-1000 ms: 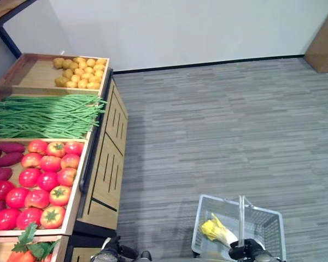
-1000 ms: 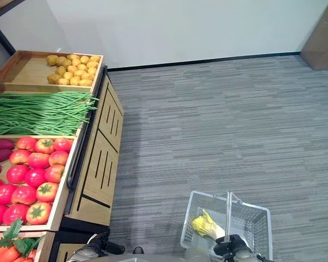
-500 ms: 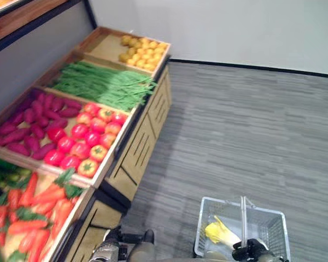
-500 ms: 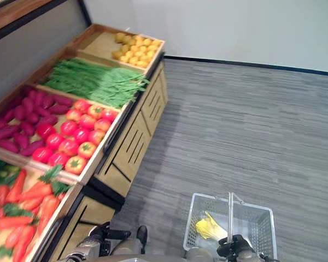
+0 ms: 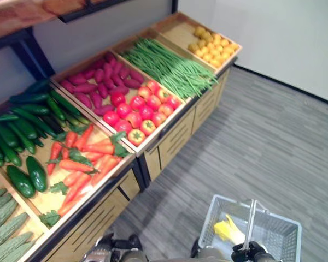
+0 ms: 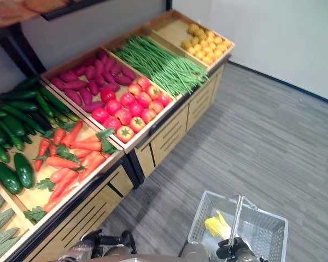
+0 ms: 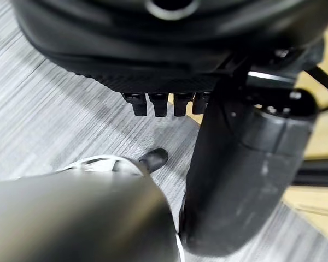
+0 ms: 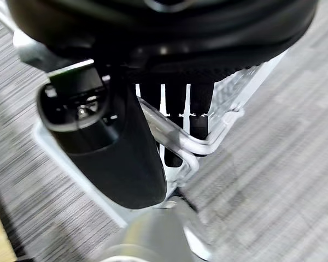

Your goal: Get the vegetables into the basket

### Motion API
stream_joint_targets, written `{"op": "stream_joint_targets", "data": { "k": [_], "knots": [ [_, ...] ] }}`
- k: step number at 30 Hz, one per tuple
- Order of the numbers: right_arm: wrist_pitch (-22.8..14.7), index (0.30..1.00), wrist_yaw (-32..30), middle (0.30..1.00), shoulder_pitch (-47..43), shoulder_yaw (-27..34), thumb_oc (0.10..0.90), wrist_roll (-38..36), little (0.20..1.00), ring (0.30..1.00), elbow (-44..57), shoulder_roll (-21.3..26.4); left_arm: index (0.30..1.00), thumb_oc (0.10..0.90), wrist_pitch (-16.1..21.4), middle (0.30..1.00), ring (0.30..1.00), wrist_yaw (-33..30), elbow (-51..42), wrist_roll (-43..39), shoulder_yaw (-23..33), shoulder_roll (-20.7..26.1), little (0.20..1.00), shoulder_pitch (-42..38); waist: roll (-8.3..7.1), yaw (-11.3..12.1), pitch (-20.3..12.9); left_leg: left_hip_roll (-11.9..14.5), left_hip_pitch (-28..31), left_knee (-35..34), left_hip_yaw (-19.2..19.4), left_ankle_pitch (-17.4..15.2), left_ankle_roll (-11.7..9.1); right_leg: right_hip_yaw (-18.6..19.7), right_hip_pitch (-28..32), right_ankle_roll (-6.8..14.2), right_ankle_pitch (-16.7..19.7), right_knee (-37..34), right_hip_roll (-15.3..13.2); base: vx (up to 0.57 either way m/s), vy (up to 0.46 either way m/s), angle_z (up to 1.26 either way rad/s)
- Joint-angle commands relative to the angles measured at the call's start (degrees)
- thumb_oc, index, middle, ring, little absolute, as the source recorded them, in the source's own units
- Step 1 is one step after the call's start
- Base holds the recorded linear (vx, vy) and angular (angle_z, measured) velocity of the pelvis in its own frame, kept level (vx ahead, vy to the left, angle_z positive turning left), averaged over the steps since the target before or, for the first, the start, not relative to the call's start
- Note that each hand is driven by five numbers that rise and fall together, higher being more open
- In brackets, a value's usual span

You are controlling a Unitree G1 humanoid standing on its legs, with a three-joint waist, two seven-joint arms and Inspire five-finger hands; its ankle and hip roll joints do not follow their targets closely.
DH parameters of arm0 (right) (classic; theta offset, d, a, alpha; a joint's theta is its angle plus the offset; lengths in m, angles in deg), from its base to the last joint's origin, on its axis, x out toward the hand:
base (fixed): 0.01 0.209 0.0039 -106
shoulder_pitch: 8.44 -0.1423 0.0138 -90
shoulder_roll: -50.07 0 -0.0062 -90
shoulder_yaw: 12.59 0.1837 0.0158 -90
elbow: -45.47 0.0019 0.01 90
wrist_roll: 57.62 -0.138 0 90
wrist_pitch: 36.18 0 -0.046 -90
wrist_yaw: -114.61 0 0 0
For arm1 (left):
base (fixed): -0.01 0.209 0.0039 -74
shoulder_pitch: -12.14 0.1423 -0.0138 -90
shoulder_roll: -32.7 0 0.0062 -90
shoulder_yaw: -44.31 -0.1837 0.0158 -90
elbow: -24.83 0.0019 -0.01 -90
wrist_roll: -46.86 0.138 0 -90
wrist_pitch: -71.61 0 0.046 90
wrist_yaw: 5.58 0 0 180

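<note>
Wooden produce stand [image 5: 169,143] runs along the left of the grey floor [image 5: 273,142], its sloped bins set in a row from the far end to the near end. At the far end sits a bin of small yellow potatoes [image 5: 210,46], next to it a heap of green beans [image 5: 167,68]. The following bin holds purple sweet potatoes [image 5: 95,84] toward the back edge and red tomatoes [image 5: 139,112] toward the front edge. Nearer still, dark cucumbers [image 5: 27,128] lie at the back of a bin with carrots [image 5: 79,161] in front of them, and bumpy bitter gourds [image 5: 3,226] fill the nearest corner.

On the floor side, a pale wire basket [image 5: 287,232] hangs with its handle [image 5: 250,224] upright. The right hand [image 5: 247,252] has its fingers curled round that handle. Inside the basket, against its left wall, lies a yellow leafy vegetable [image 5: 228,229].

The left hand [image 5: 112,248] shows low beside the stand's front, its fingers [image 7: 153,103] spread open and empty, touching no vegetable.
</note>
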Motion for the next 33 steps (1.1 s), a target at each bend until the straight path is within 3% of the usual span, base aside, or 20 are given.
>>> {"op": "stream_joint_targets", "data": {
  "k": [1, 11, 15, 19, 21, 23, 24, 26, 28, 29, 30, 33],
  "knots": [
    [1.00, 0.300, -0.38, 0.300, 0.59, -1.47, 0.400, 1.41, 0.300, 0.300, -1.78, 1.52, 1.000, 0.900, -1.58, 1.000, 1.000, -0.26, 1.74, 4.85, -1.08, 0.21, 1.000, 1.34, 0.30, 0.16, 0.60, 1.24, 3.19, 3.30, -0.44, 2.86, -2.69, -0.46, 6.24, 0.04, -3.18, -0.61, 3.21, 0.03, 0.122, -0.30],
    [1.27, 0.300, -0.14, 0.300, -0.12, -1.36, 0.400, 1.57, 0.300, 0.300, -2.16, 0.79, 1.000, 0.900, -1.70, 1.000, 1.000, -0.23, 2.58, 6.41, -0.43, 0.83, 1.000, 1.93, -0.53, 1.04, -0.06, -3.59, 5.61, -0.36, 0.22, -0.86, 0.23, 1.01, 5.63, 3.26, 1.29, -2.71, 0.14, 0.02, 0.130, -0.07],
    [1.37, 0.300, -0.09, 0.300, -0.45, -1.29, 0.400, 1.84, 0.300, 0.300, -2.29, 0.75, 1.000, 0.900, -1.62, 1.000, 1.000, -0.23, 2.78, 6.67, -0.31, 1.04, 1.000, 2.00, -1.11, 1.27, 0.36, -5.04, 4.97, -0.29, 0.85, -0.96, 1.80, 0.85, 4.64, 3.60, 3.37, -2.67, -1.16, -0.01, 0.140, -0.05],
    [1.47, 0.300, 0.09, 0.300, -0.92, -0.99, 0.400, 1.72, 0.300, 0.300, -2.42, 0.62, 1.000, 0.900, -1.63, 1.000, 1.000, -0.27, 2.94, 7.03, 0.05, 1.61, 1.000, 1.94, -1.32, 1.49, 1.19, -6.77, 5.51, -1.68, 0.91, -2.15, 3.60, 2.51, 2.06, 5.17, 4.62, 2.46, -3.81, -0.01, 0.204, -0.06],
    [1.43, 0.300, 0.15, 0.300, -1.11, -1.02, 0.400, 1.61, 0.300, 0.300, -2.23, 0.53, 1.000, 0.900, -1.62, 1.000, 1.000, -0.40, 2.80, 6.94, 0.03, 2.07, 1.000, 1.75, -1.36, 1.35, 1.90, -7.67, 6.01, -2.63, 0.59, -2.21, 4.37, 4.88, 0.12, 6.03, 5.80, 6.67, -5.00, 0.02, 0.155, -0.15],
    [1.39, 0.300, 0.28, 0.300, -1.32, -1.29, 0.400, 1.46, 0.300, 0.300, -2.26, 0.29, 1.000, 0.900, -1.57, 1.000, 1.000, -0.41, 2.63, 7.08, -0.40, 2.68, 1.000, 1.45, -1.34, 0.21, 2.45, -8.04, 6.41, -3.52, -1.35, -2.33, 4.54, 11.74, -2.72, 6.80, 7.25, 8.04, -3.61, 0.07, 0.045, -0.03],
    [1.31, 0.300, 0.33, 0.300, -1.41, -1.61, 0.400, 0.99, 0.300, 0.300, -2.10, -0.12, 1.000, 0.900, -1.47, 1.000, 1.000, -0.34, 2.66, 7.30, -0.53, 3.21, 1.000, 1.33, -1.51, -0.44, 2.56, -8.13, 6.73, -4.03, -2.69, -2.25, 4.27, 16.89, -3.86, 6.46, 7.16, 5.88, -1.63, 0.08, 0.002, 0.13],
    [1.27, 0.300, 0.26, 0.300, -1.51, -1.64, 0.400, 0.77, 0.300, 0.300, -1.93, -0.22, 1.000, 0.900, -1.40, 1.000, 1.000, -0.40, 2.65, 7.29, -0.57, 3.43, 1.000, 1.25, -1.64, -0.54, 2.51, -8.02, 6.46, -4.03, -3.33, -1.95, 4.10, 18.90, -4.37, 6.38, 7.77, 4.36, -0.95, 0.07, -0.059, 0.40],
    [0.96, 0.300, 0.30, 0.300, -1.56, -1.74, 0.400, -0.24, 0.300, 0.300, -1.39, -0.54, 1.000, 0.900, -1.27, 1.000, 1.000, -0.41, 2.82, 7.60, -1.22, 3.73, 1.000, 0.76, -1.82, -1.64, 2.89, -8.08, 6.60, -3.97, -5.74, -2.34, 3.95, 24.90, -4.77, 6.78, 7.00, 0.60, 0.45, 0.08, -0.083, 0.53],
    [0.96, 0.300, 0.30, 0.300, -1.61, -1.75, 0.400, -0.24, 0.300, 0.300, -1.39, -0.56, 1.000, 0.900, -1.27, 1.000, 1.000, -0.41, 2.82, 7.61, -1.18, 3.75, 1.000, 0.73, -1.84, -1.60, 2.79, -8.05, 6.41, -4.01, -5.66, -2.12, 3.91, 24.95, -4.90, 6.69, 7.29, 0.38, 0.51, 0.09, -0.040, 0.56],
    [0.87, 0.300, 0.51, 0.300, -1.54, -2.04, 0.400, -0.52, 0.300, 0.300, -1.19, -0.74, 1.000, 0.900, -1.26, 1.000, 1.000, -0.50, 2.87, 7.50, -1.33, 3.81, 1.000, 0.48, -1.67, -2.75, 2.59, -8.12, 6.59, -4.01, -7.09, -2.49, 3.86, 30.33, -5.72, 6.74, 6.68, -1.28, 2.52, 0.06, -0.024, 0.50],
    [0.83, 0.300, 0.52, 0.300, -1.48, -2.08, 0.400, -0.78, 0.300, 0.300, -1.07, -0.74, 1.000, 0.900, -1.17, 1.000, 1.000, -0.49, 2.81, 7.50, -1.64, 3.77, 1.000, 0.37, -1.48, -3.25, 2.56, -8.12, 6.57, -3.92, -8.19, -2.59, 3.76, 33.39, -6.09, 6.66, 6.69, -2.00, 3.64, 0.08, -0.072, 0.27]
  ]
}}
